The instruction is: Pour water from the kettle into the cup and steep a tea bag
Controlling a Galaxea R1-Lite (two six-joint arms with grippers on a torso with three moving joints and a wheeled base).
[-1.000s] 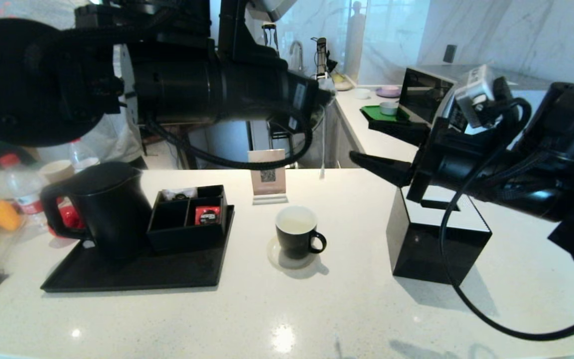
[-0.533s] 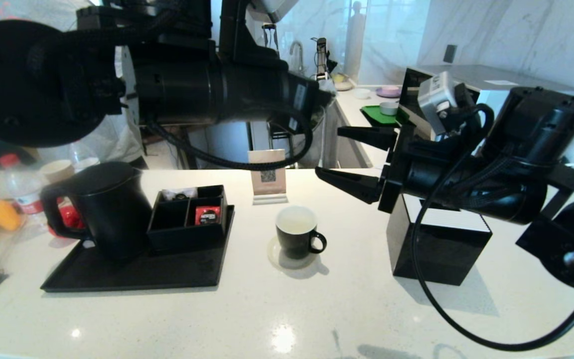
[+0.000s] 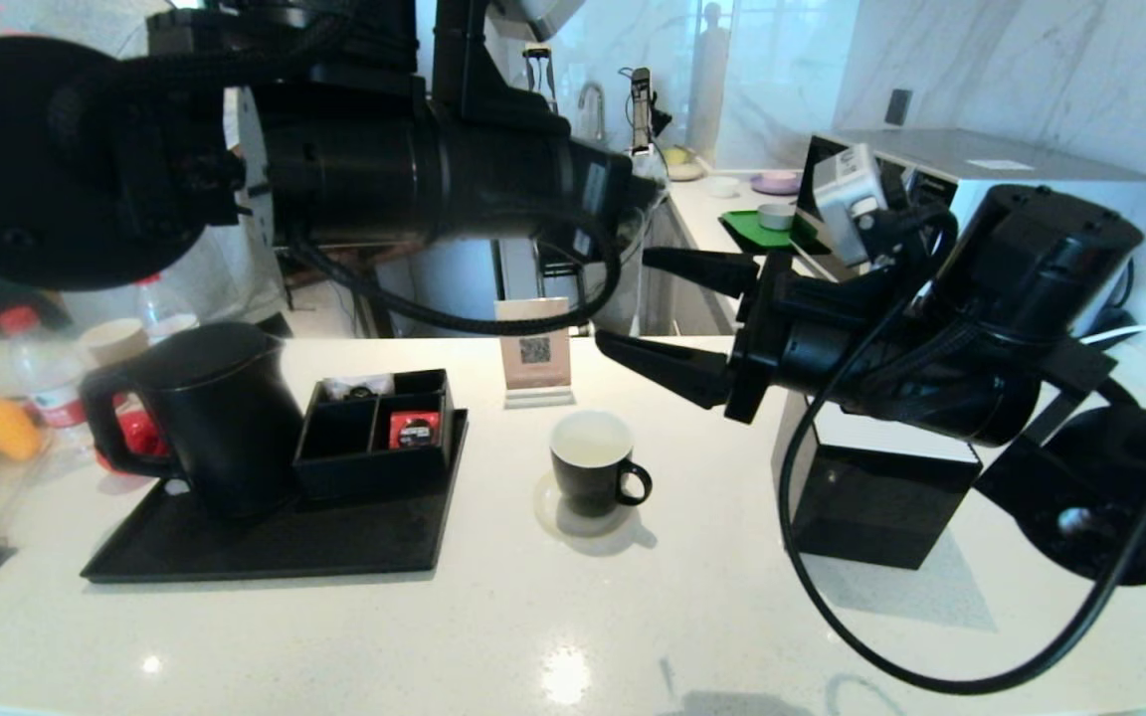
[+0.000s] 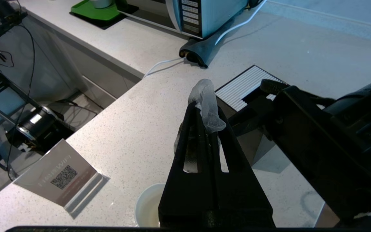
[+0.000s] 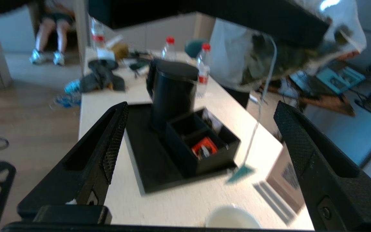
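The matte-black kettle stands on a black tray at the left. The small black cup, white inside, sits on a coaster mid-table with pale liquid in it. High over the cup, my left gripper is shut on a white mesh tea bag. Its string hangs down to a teal tag. My right gripper is open, up in the air just right of and above the cup. In the right wrist view the string and tag hang between the spread fingers.
A black compartment box with a red packet shares the tray with the kettle. A black tissue box sits under my right arm. A QR sign stands behind the cup. Bottles crowd the far left edge.
My right gripper has swung left, from over the tissue box to beside the hanging string above the cup, staying open. The left arm, kettle and cup have not moved.
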